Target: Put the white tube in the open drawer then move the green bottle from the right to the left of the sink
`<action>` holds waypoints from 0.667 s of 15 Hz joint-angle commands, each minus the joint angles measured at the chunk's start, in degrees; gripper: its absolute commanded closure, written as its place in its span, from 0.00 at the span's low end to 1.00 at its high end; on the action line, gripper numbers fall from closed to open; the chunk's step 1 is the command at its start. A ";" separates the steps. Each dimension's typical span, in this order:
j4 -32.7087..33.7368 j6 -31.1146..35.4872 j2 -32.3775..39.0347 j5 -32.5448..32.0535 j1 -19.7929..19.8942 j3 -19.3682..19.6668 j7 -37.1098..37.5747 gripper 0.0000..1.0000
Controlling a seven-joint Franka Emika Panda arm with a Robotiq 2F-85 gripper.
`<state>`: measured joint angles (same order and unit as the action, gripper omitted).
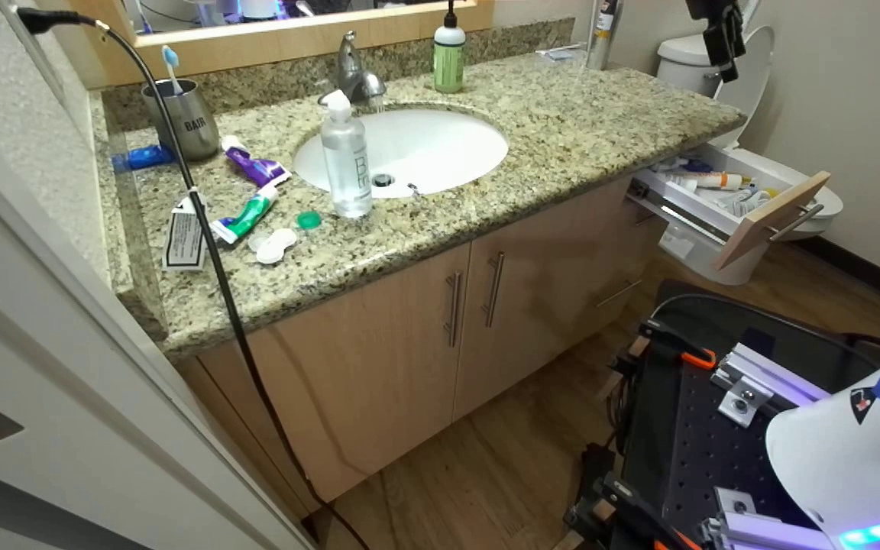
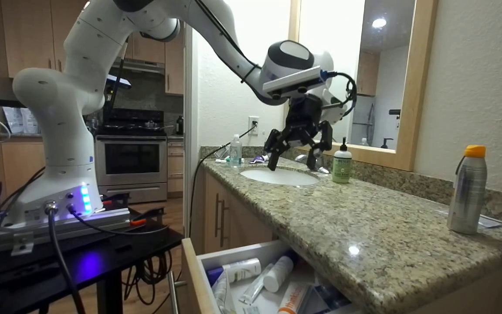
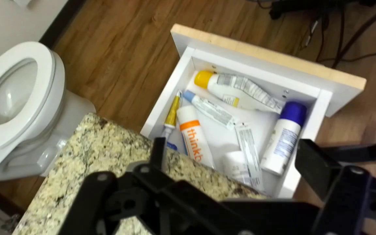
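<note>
My gripper (image 2: 292, 163) is open and empty, held in the air above the counter's edge by the drawer. In the wrist view, its fingers (image 3: 233, 147) stand wide apart. The open drawer (image 3: 266, 54) lies below, cluttered with toiletries; it also shows in both exterior views (image 1: 772, 221) (image 2: 198, 283). Two slim white tubes lie inside: a blue-capped tube (image 3: 212, 111) and a plainer tube (image 3: 249, 150). I cannot tell which is the white tube. The green bottle (image 1: 448, 63) stands upright right of the faucet, behind the sink (image 1: 448, 145). It also shows in an exterior view (image 2: 341, 165).
A clear bottle (image 1: 347, 164), steel cup (image 1: 195, 126), purple tube (image 1: 253, 164) and teal tube (image 1: 249, 214) are left of the sink. A spray can (image 2: 468, 196) stands at the counter's right end. A toilet (image 3: 21, 88) is beside the vanity. A black cable (image 1: 215, 267) hangs at left.
</note>
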<state>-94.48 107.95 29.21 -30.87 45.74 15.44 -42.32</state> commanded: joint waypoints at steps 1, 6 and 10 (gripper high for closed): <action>-2.76 1.68 -6.95 8.67 -1.16 -1.67 -1.16 0.00; -4.19 5.40 -11.42 22.74 -5.41 -2.67 4.75 0.00; -1.48 4.40 -10.11 24.65 -7.61 -1.21 5.29 0.00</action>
<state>-96.43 112.63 18.79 -6.73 39.29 12.89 -36.67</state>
